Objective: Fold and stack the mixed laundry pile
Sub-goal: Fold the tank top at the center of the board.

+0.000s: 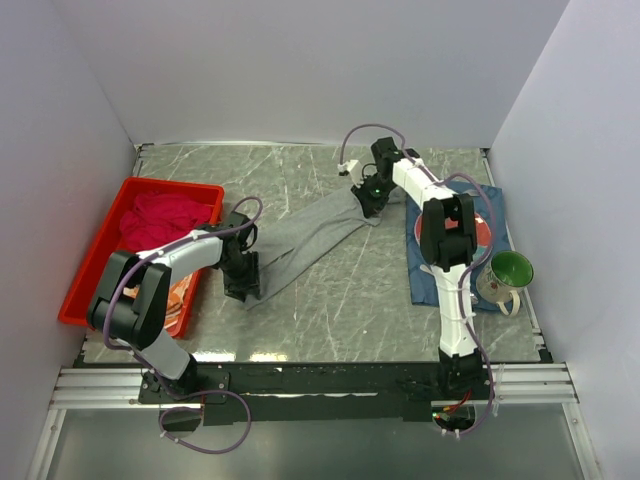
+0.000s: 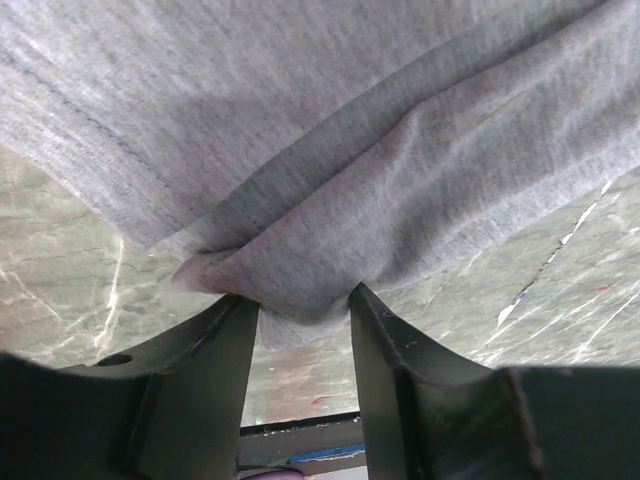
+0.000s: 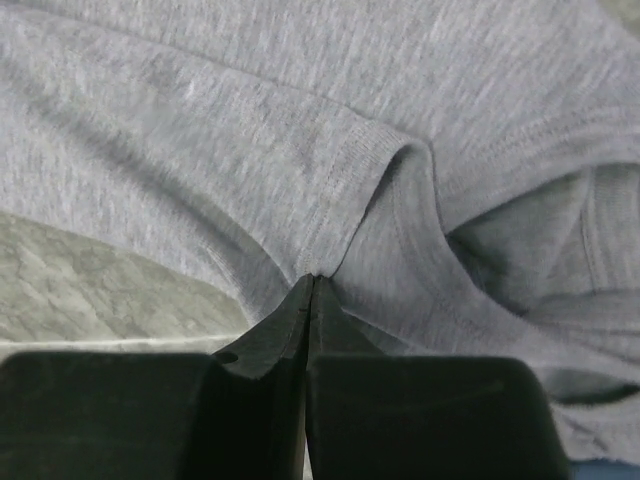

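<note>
Left arm (image 1: 190,250): black joint housings, one white link, one silver-grey link; right arm (image 1: 455,295): white links, black housings; same build otherwise. Thin purple cable (image 1: 372,126) on each, looping loose off the wrists and down by the bases. Both bolted to black-and-aluminium rail (image 1: 300,382). Left gripper (image 1: 243,288) and right gripper (image 1: 365,195) black; fingers (image 2: 200,390) up close matte dark plastic, flat-sided, tapering to wedge tips; small round hole (image 2: 113,358) in one finger block; right wrist fingers (image 3: 270,340) same finish.

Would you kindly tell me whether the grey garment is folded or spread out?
Folded: the grey garment lies as one long band between the left gripper and right gripper.
</note>
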Robot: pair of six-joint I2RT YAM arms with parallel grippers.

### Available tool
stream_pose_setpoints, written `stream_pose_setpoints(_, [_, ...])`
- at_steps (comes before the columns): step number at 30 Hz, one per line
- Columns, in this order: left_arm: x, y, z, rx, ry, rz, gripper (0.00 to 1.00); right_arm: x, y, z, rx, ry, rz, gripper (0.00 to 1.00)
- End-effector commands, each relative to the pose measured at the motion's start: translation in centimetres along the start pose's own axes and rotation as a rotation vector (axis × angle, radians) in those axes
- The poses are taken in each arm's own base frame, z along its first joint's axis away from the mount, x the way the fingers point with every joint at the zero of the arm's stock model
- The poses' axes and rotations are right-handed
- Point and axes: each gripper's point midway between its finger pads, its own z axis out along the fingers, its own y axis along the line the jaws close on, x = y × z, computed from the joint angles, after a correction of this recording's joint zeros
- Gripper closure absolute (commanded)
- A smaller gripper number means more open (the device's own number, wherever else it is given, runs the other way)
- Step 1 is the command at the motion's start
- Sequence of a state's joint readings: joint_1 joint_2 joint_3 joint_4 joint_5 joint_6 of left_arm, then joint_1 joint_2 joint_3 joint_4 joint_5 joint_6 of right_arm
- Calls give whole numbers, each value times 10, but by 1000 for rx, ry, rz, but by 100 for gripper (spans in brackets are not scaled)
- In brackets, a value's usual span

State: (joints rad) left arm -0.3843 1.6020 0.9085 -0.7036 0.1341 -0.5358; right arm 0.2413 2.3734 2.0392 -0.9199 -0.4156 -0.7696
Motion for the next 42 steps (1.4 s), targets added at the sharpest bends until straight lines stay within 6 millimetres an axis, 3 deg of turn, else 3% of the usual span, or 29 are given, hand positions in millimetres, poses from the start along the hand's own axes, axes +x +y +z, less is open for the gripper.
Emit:
stream_pose_setpoints(1, [-2,3,3,-3,-8,-15,53,4,-4,-42,41,-40,19,100])
stream_pose_setpoints(11, [-4,2,-2,5,-16,-4,53,39,8,-62,44,-26,64,100])
stream_pose_setpoints(19, [-11,-5,-17,41,-59,14,50,43,8,-59,44,-17,75,100])
stream_pose_setpoints(24, [-15,-6,-25,39,-79,21,48,20,-8,-66,81,-68,73,97])
stream_pose_setpoints(28, [-24,-11,-40,48,-124,20,45,-5,-14,-70,92,-94,49,82])
stream_pose_setpoints(29, [-28,-13,-45,50,-143,20,44,-14,-15,-75,99,-111,32,72])
stream_pose_setpoints(31, [-39,-20,-63,71,-201,23,42,-25,-15,-81,114,-145,-16,63])
stream_pose_setpoints(34, [-54,-24,-89,73,-289,25,38,-39,11,-84,58,-208,-124,47])
stream_pose_setpoints(35, [-56,-23,-94,67,-305,23,37,-48,29,-87,21,-231,-179,41])
stream_pose_setpoints(36, [-62,-22,-103,53,-344,22,36,-57,52,-87,-68,-286,-278,39])
stream_pose_setpoints(38, [-69,-21,-120,61,-395,11,32,-54,102,-85,-216,-299,-375,34])
stream_pose_setpoints(39, [-79,-10,-129,-4,-456,-9,30,-63,134,-80,-286,-332,-530,34])
stream_pose_setpoints(40, [-83,-5,-142,-15,-504,-31,27,-55,162,-71,-372,-349,-566,33])
stream_pose_setpoints(41, [-88,1,-150,-36,-541,-53,22,-61,181,-75,-389,-377,-639,31])
stream_pose_setpoints(42, [-94,10,-161,-69,-592,-85,18,-68,211,-67,-433,-390,-745,31])
